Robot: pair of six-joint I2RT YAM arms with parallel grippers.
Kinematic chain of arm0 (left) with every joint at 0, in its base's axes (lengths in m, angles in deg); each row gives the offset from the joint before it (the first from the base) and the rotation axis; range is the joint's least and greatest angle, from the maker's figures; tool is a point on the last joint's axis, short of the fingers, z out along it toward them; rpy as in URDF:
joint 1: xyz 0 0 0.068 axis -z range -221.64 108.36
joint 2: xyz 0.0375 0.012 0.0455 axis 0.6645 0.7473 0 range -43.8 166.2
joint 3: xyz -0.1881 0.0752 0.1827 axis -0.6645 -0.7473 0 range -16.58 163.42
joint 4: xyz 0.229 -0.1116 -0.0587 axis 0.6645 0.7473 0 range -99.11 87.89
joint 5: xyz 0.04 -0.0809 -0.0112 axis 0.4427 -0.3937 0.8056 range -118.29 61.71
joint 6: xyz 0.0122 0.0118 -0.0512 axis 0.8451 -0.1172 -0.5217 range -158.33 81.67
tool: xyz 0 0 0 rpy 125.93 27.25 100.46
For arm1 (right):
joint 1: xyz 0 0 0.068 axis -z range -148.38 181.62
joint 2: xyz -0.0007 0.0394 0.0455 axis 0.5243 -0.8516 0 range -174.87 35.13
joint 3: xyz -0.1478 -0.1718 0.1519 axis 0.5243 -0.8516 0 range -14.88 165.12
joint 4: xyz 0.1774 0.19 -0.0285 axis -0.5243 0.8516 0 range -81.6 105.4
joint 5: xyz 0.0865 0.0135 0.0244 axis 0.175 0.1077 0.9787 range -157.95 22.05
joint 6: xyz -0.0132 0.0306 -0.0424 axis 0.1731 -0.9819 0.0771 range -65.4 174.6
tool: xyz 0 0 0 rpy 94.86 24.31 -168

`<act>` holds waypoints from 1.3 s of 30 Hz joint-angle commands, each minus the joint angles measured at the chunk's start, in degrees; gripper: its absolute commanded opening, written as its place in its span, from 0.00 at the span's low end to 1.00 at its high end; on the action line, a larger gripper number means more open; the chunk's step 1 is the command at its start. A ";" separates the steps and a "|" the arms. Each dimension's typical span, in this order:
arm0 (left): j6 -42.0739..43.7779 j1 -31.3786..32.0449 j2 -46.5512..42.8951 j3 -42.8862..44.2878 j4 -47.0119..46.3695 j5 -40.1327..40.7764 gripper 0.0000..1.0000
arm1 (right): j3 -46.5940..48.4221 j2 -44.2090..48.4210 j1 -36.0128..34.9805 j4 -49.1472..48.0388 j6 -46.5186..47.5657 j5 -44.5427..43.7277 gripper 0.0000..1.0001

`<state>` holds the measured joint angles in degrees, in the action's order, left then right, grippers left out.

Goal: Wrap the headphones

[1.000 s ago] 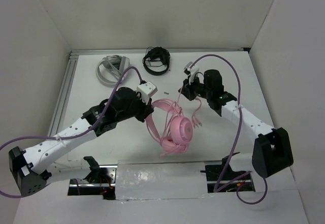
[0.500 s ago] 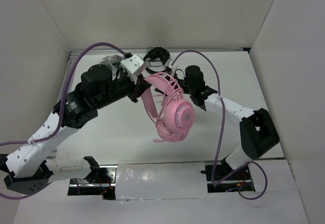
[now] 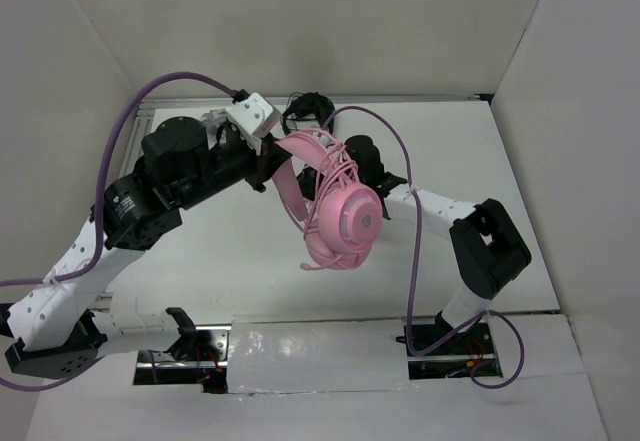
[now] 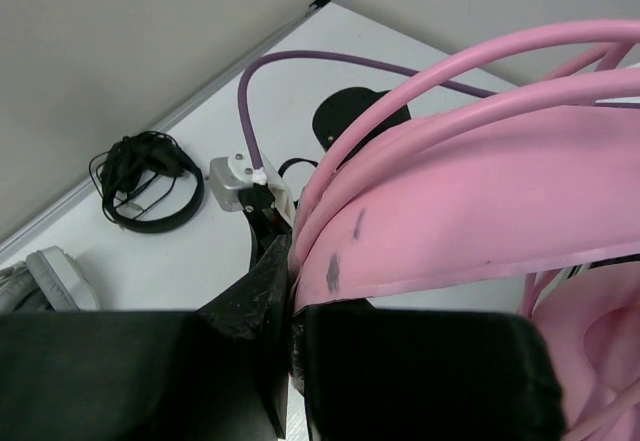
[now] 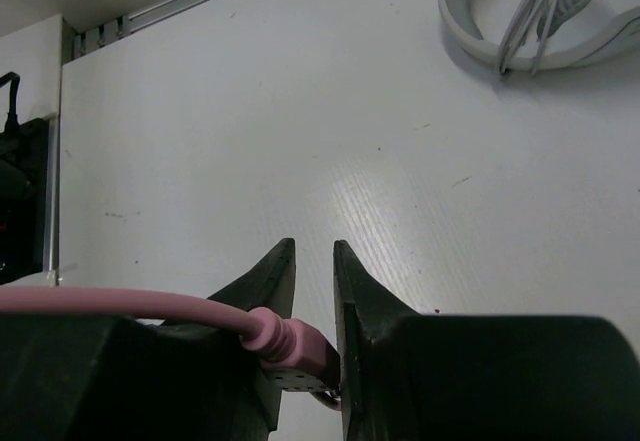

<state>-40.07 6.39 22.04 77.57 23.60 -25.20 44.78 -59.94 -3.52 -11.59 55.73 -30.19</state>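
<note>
Left gripper [image 4: 290,306] was clamped on the pink headband [image 4: 480,231] of the headphones [image 3: 345,221], holding them up above the table [image 3: 540,191] with the earcups hanging lowest. Right gripper [image 5: 312,256], just behind them, was part open around the plug [image 5: 290,353] of the thin pink cable [image 4: 400,101], whose strands ran over the headband. Black headphones [image 3: 308,111] and a grey-white pair [image 5: 540,31] lay near the table's far edge.

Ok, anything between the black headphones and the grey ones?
No. In the left wrist view only bare table separates the black headphones from the grey ones.
</note>
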 commanded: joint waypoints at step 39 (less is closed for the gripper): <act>-4.68 0.57 -1.52 6.84 -20.83 17.80 0.00 | -13.68 -0.39 -6.16 -15.17 -9.74 -3.65 0.00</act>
<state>-41.31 6.72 19.71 82.62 17.57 -17.83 34.29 -62.67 -7.76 -24.60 48.01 -31.70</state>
